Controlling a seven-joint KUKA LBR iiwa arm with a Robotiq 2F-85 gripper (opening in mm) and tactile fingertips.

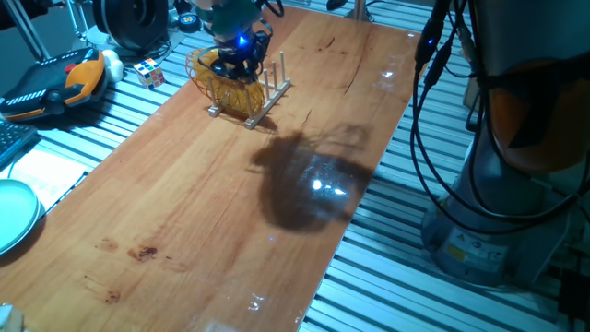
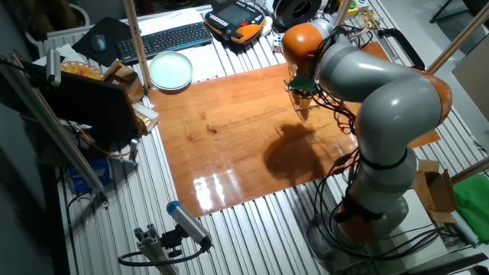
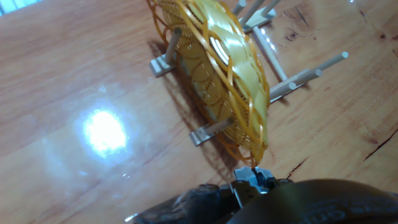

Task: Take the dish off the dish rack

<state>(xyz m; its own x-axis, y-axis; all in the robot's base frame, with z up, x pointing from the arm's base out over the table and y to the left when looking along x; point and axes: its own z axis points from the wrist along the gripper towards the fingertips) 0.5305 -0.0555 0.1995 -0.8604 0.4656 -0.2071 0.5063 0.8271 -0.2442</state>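
Dish (image 3: 214,74) is standing on edge in the dish rack (image 3: 273,87), upper centre of the hand view, its rim reaching down to the fingers (image 3: 252,178), which seem to be pinching it.

We see a glossy wooden tabletop (image 1: 230,203) on a slatted metal bench (image 1: 387,267). The dish rack (image 1: 251,100) stands on the wood at about eleven o'clock — a dark shadow (image 1: 309,180) falls near the middle.
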